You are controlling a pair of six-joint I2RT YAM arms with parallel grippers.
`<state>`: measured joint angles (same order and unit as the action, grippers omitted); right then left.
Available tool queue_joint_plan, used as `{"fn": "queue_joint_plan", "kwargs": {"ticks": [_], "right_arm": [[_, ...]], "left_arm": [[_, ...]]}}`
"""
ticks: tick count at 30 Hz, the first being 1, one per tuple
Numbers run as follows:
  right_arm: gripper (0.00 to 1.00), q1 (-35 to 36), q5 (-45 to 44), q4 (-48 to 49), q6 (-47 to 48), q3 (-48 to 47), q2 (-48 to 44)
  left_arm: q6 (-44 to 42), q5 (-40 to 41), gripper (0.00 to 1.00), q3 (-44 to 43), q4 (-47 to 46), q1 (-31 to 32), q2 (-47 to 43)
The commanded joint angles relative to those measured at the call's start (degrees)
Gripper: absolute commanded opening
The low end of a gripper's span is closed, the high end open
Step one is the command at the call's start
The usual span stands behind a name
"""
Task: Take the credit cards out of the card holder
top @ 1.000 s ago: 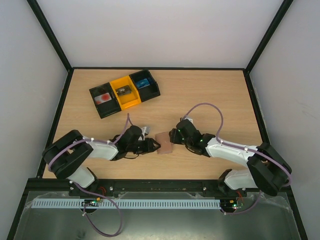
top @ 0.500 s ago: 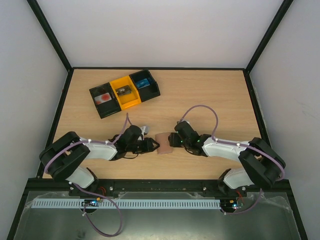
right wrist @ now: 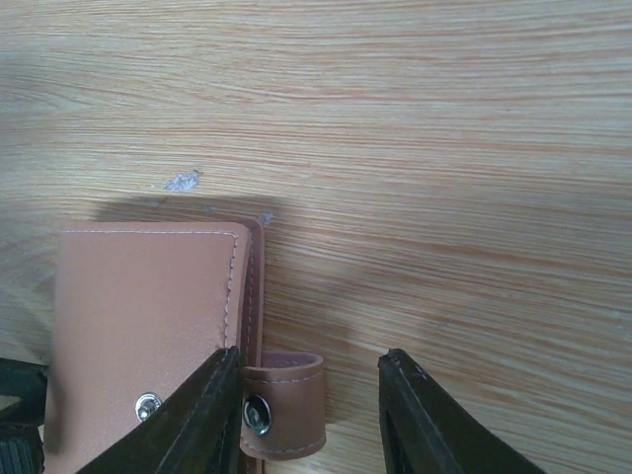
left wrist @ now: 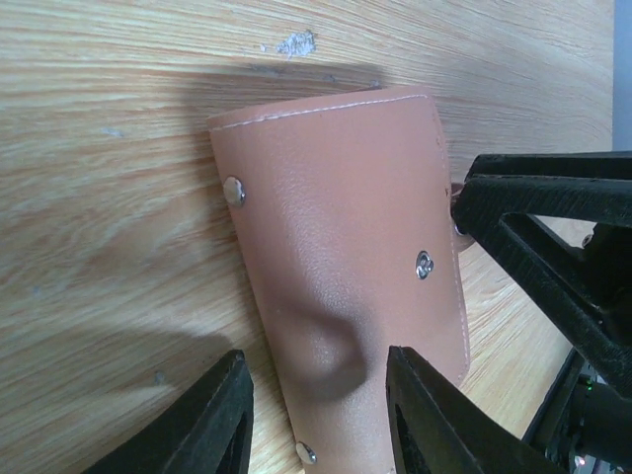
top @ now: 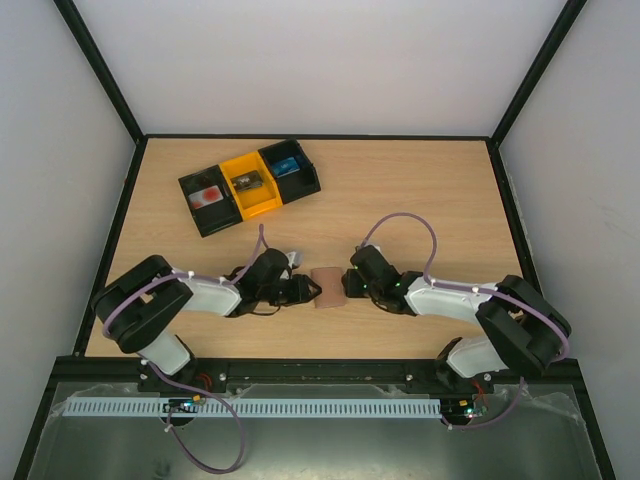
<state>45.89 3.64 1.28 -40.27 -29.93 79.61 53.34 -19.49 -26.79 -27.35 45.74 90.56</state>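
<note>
Since a sec ago your R gripper (top: 346,284) is sitting tighter against the card holder (top: 327,287), w/ its jaws narrower; the holder itself isn't shifting. Going L to R: the black-and-yellow bins (top: 250,185) are sitting at the back-L of the table (top: 420,190), well apart from both arms. Your L gripper (top: 309,291) is lying low at the holder's L end, fingers (left wrist: 222,420) standing part-open. One is sitting just off the holder's edge and the other is overlapping the leather, so it's not clamping anything. The holder is lying flat & folded on the wood near front-centre, between the two grippers. On the R side, your fingers (right wrist: 415,415) are also standing part-open, straddling the snap tab (right wrist: 283,407). That tab is touching one finger, w/ a clear gap to the other, so nothing's being gripped there either.
</note>
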Motion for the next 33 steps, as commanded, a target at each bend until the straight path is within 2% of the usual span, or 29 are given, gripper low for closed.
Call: {"fn": "queue_joint_plan", "kwargs": {"ticks": [1,7,12,17,23,29,33], "right_arm": [[0.36,0.3,-1.1,-0.3,0.1,1.4,-0.7],[0.43,0.3,3.3,4.6,-0.6,3.2,-0.2],[0.29,0.3,7.4,8.6,-1.2,4.7,-0.9],[0.08,0.3,7.3,7.8,-1.3,4.3,-4.0],[0.03,0.3,10.1,6.9,-2.8,4.3,-11.2],[0.02,0.3,16.9,13.8,-8.4,6.7,-12.6],[0.02,0.3,18.5,17.6,-10.4,7.7,-10.2]], "left_arm": [[-0.6,0.5,0.4,-0.3,0.1,0.2,1.5],[-0.8,1.3,0.38,-0.1,0.7,0.2,0.5],[-1.2,1.6,0.37,-0.1,1.7,0.2,0.1],[-1.4,2.7,0.37,0.3,2.9,0.2,-1.2],[-1.4,4.9,0.37,0.3,8.0,0.1,-7.1],[-2.4,10.3,0.53,-0.7,16.8,0.1,-18.0],[-2.9,11.8,0.59,-0.1,18.6,-0.1,-20.1]]}}
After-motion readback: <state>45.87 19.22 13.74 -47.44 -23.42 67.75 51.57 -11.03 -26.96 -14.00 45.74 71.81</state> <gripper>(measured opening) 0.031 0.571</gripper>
